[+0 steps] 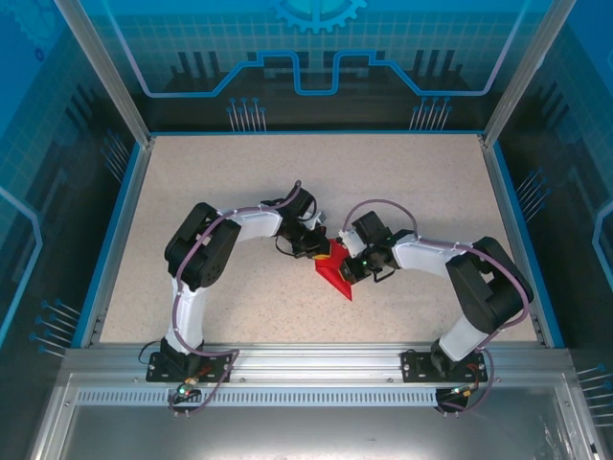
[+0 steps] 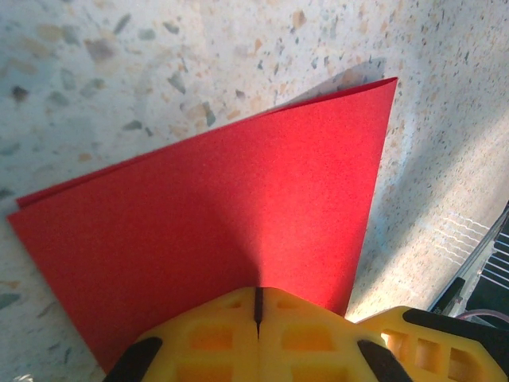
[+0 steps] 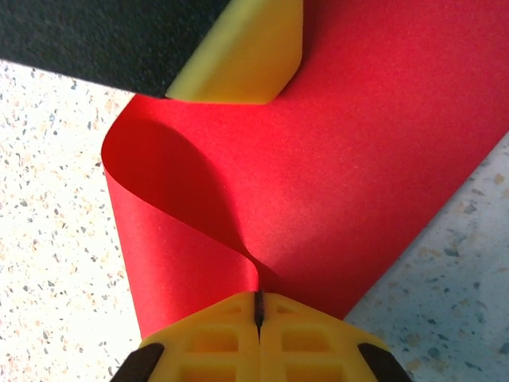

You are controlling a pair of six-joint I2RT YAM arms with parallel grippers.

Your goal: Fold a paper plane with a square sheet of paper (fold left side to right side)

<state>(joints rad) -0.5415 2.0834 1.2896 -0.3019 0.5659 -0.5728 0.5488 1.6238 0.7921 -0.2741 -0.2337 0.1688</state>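
Paper sheet (image 1: 337, 279), red, is clamped by left tool (image 2: 258, 299) and right tool (image 3: 258, 302) on speckled table (image 1: 239, 172).

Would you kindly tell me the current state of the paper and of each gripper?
square sheet of paper: doubled over, its fold a loose uncreased curl.
left gripper: fingers shut, pinching the paper.
right gripper: fingers shut, pinching the paper at the curl.
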